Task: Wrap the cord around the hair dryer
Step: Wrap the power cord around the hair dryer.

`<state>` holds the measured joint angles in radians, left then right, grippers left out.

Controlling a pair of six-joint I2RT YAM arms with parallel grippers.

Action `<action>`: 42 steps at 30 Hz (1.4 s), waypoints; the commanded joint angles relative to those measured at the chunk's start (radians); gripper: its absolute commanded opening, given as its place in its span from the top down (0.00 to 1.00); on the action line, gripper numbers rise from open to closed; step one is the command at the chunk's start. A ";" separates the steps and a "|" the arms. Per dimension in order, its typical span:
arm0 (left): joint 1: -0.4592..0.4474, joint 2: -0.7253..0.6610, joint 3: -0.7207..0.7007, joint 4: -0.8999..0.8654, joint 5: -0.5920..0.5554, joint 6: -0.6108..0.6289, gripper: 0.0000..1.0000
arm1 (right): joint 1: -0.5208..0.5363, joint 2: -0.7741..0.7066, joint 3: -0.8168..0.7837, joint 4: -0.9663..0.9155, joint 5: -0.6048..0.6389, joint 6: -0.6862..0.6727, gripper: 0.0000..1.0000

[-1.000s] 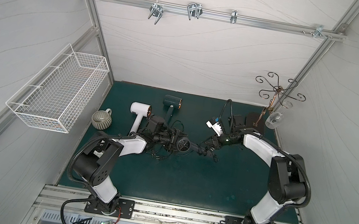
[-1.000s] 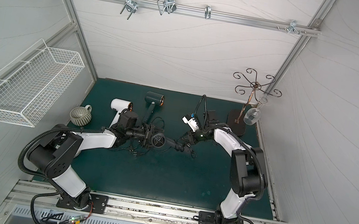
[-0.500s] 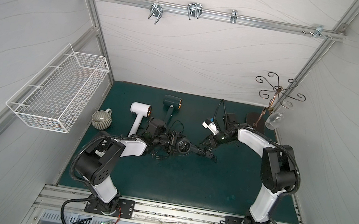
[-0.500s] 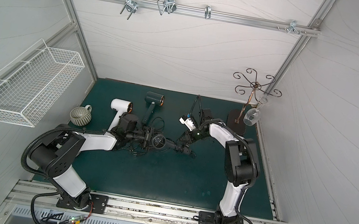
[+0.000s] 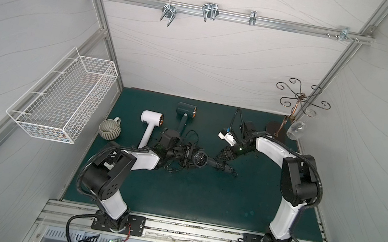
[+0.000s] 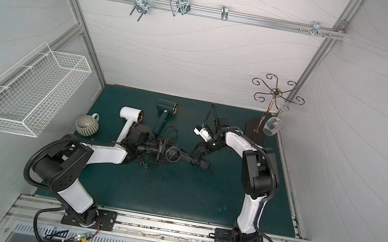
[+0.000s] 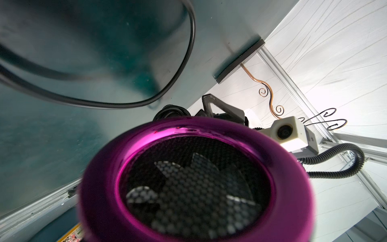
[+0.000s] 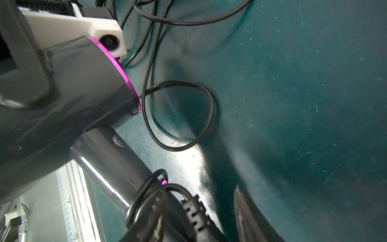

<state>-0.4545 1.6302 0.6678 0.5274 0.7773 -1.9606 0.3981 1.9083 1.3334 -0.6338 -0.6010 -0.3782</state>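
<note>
The hair dryer [image 5: 200, 159] is dark grey with a magenta ring [image 7: 134, 146] round its meshed end. It lies level just above the green mat. My left gripper [image 5: 187, 155] is shut on its barrel; in the left wrist view the dryer hides the fingers. Its handle [image 8: 117, 159] points toward my right gripper [image 5: 224, 155]. The black cord [image 8: 180, 117] circles the handle's end in a few turns [image 8: 146, 188], then runs in a loose loop over the mat. My right gripper [image 8: 199, 192] stands open, its fingers either side of the cord's stiff sleeve [image 8: 192, 211].
A white hair dryer [image 5: 150, 124] and a dark green one [image 5: 184, 114] lie behind the left arm, and a ribbed mug [image 5: 109, 129] sits to their left. A metal stand [image 5: 278, 128] with a hanging wine glass [image 5: 296, 130] occupies the back right corner. A wire basket [image 5: 61, 101] hangs on the left wall.
My right gripper's jaws have spread apart at the handle's end and let go of the cord. The right arm swung its elbow inward. The left gripper has kept its hold.
</note>
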 commanded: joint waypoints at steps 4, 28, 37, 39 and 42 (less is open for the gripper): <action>-0.010 0.000 0.015 0.144 0.049 -0.046 1.00 | 0.010 0.015 0.018 -0.049 0.050 -0.031 0.38; -0.020 0.028 0.000 0.203 0.037 -0.096 1.00 | -0.071 0.000 0.039 -0.064 0.063 -0.007 0.20; -0.041 0.049 -0.007 0.271 0.007 -0.169 1.00 | -0.089 0.028 0.058 -0.129 0.073 -0.005 0.17; -0.051 0.057 -0.002 0.287 -0.001 -0.189 1.00 | -0.089 0.042 0.066 -0.149 0.085 0.001 0.17; -0.060 0.071 -0.002 0.319 -0.016 -0.224 1.00 | -0.090 0.062 0.079 -0.187 0.115 0.000 0.16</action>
<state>-0.5011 1.6939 0.6533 0.6956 0.7525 -2.0499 0.3088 1.9362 1.3884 -0.7441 -0.5041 -0.3653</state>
